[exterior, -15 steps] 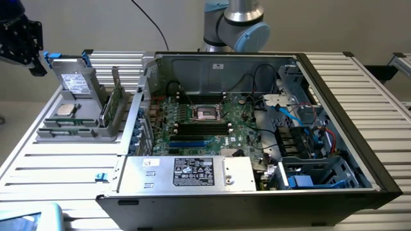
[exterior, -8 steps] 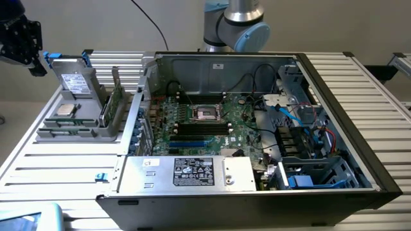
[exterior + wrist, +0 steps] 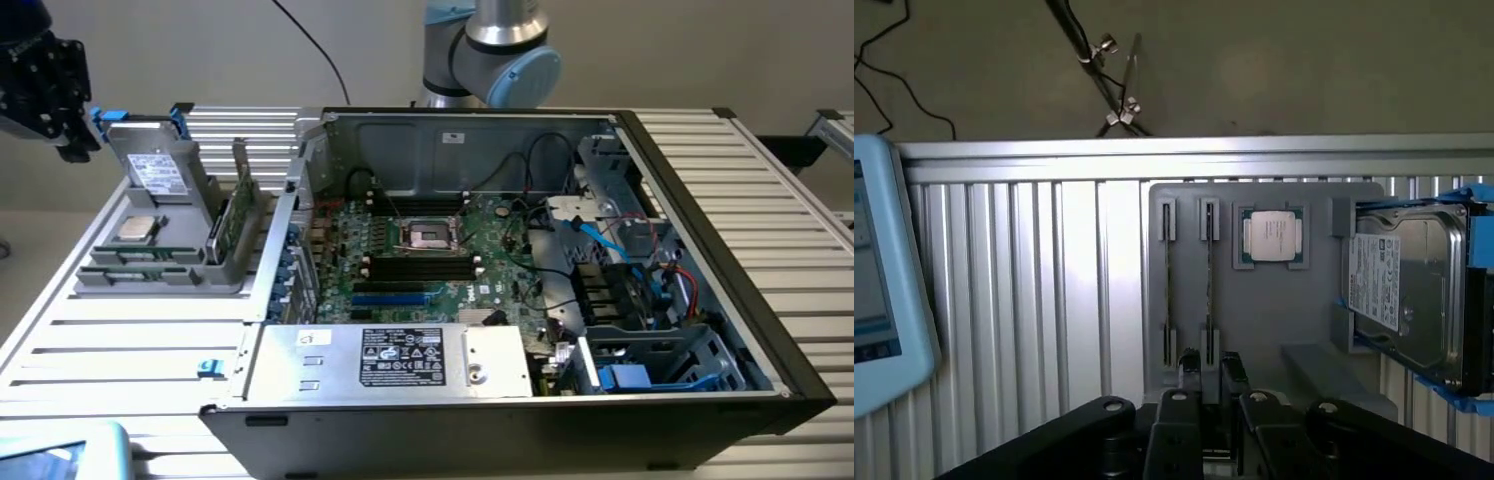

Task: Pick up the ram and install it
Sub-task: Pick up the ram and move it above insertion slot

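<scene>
Green ram (image 3: 1208, 280) edge-up in grey holder (image 3: 1274, 310) slot; gripper (image 3: 1211, 364) fingers nearly closed, hovering well clear.

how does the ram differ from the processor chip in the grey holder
The ram is a long, narrow green stick standing on edge; the processor chip is square and silver, lying flat. The ram stands tall in the grey holder; the processor chip sits low in a recess. Both rest in that holder.

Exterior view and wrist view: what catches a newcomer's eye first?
The open computer case, green motherboard exposed, fills the exterior view's middle. On that view's left, a grey holder carries a drive, a processor and the ram. The gripper hangs at the ram's end.
</scene>
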`<state>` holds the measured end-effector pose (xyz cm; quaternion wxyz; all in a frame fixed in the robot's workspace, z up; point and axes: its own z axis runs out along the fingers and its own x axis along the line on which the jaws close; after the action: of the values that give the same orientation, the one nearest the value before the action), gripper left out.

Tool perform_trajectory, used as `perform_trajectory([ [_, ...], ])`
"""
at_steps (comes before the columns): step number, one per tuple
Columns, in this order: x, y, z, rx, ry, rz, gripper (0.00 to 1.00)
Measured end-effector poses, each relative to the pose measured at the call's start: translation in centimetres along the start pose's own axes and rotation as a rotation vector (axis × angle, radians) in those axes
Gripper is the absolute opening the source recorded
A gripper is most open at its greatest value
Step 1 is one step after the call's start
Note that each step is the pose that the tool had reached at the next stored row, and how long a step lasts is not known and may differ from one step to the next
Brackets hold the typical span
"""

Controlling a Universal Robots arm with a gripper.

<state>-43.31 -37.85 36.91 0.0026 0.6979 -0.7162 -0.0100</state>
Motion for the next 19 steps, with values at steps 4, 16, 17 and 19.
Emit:
perform_trajectory([
  [4, 0.0, 0.00, 0.00, -0.0001, 0.0002, -0.001, 0.42],
  [16, 0.0, -0.01, 0.95, 0.0218, 0.0137, 0.059, 0.49],
  [17, 0.0, -0.01, 1.02, 0.0241, 0.0158, 0.063, 0.49],
  [19, 0.0, -0.02, 1.31, 0.0248, 0.0193, 0.063, 0.49],
])
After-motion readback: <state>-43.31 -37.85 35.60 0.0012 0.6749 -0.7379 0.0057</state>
